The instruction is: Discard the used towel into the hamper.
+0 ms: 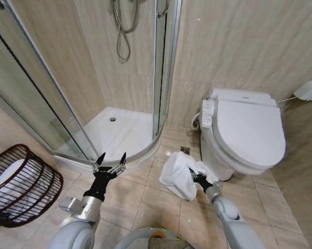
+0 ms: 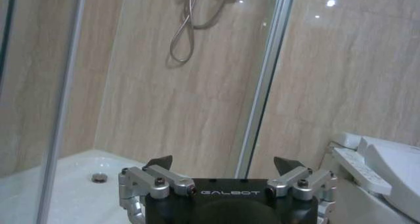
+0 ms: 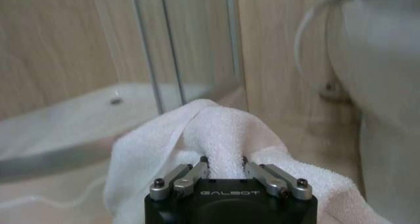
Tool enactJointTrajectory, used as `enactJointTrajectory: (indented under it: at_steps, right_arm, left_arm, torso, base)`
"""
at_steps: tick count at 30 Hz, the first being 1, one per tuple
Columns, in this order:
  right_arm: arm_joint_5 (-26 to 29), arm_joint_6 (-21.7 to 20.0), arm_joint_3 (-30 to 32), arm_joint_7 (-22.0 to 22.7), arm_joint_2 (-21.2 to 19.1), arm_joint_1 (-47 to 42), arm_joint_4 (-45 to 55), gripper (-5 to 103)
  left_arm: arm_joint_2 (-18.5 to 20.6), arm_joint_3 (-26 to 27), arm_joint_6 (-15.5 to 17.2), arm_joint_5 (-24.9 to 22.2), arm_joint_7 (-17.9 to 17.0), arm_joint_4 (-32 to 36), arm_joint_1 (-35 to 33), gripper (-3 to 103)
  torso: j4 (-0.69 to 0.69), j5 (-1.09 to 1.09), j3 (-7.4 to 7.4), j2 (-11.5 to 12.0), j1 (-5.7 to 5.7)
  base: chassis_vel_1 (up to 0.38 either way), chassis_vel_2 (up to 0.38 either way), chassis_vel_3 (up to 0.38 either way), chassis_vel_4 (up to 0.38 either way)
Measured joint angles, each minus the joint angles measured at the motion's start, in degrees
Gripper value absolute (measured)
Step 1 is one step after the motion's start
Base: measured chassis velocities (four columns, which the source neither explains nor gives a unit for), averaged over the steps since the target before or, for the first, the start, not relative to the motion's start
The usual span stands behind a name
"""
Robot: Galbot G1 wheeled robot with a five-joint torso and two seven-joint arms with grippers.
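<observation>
We look down from the robot's head at a tiled bathroom floor (image 1: 145, 202), and moving from left to right we count one hamper, two tools, one towel and one toilet. At the far left edge sits the hamper (image 1: 21, 184), a single low round basket of dark reddish-brown open weave, tipped toward us so that we see into its mouth, where something pale shows inside. Just to its right, well apart from the basket, our left tool (image 1: 110, 161) is held above the floor in front of the raised curb of the shower tray (image 1: 119, 129); its two dark fingers are spread wide with nothing between them, and in the left wrist view the same tool (image 2: 223, 164) points at the shower wall with one hose (image 2: 187, 32) hanging there. Behind it stands one curved glass shower enclosure (image 1: 161, 78). Farther right, near the middle of the floor, our right tool (image 1: 197, 177) is pinching one white towel (image 1: 179, 174), which hangs bunched and crumpled around the fingers, above the tiles. In the right wrist view the tool (image 3: 223, 161) has its fingers pressed close on a raised fold of the towel (image 3: 217, 130), with cloth draping to both sides. At the right stands one white toilet (image 1: 246, 132) with its lid closed, just beside the towel.
</observation>
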State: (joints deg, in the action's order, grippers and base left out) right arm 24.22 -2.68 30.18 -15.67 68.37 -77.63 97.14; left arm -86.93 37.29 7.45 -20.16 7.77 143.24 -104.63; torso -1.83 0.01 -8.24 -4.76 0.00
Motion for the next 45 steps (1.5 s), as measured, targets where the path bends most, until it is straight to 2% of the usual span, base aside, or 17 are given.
enactJointTrajectory:
  at_steps: [11,26,33,45]
  right_arm:
    - [0.7,-1.2,2.5,1.4,-1.1,-5.1,16.5,14]
    - [2.3,-4.0,8.1,2.6,-1.9,-6.5,29.1,14]
    - [5.1,-5.8,12.7,4.2,-2.7,-7.1,37.4,14]
    - [8.8,-6.0,18.9,6.1,-3.0,-9.4,43.7,14]
  left_arm:
    - [0.0,0.0,0.0,0.0,0.0,0.0,0.0,100]
    - [0.0,0.0,0.0,0.0,0.0,0.0,0.0,100]
    - [0.0,0.0,0.0,0.0,0.0,0.0,0.0,100]
    - [0.0,0.0,0.0,0.0,0.0,0.0,0.0,100]
  torso:
    - [0.0,-0.01,0.0,0.0,0.0]
    - [-0.01,0.0,0.0,0.0,0.0]
    - [-0.01,-0.01,0.0,0.0,0.0]
    - [0.0,0.0,0.0,0.0,0.0]
  base:
    - [0.0,0.0,0.0,0.0]
    - [0.0,0.0,0.0,0.0]
    - [0.0,0.0,0.0,0.0]
    - [0.0,0.0,0.0,0.0]
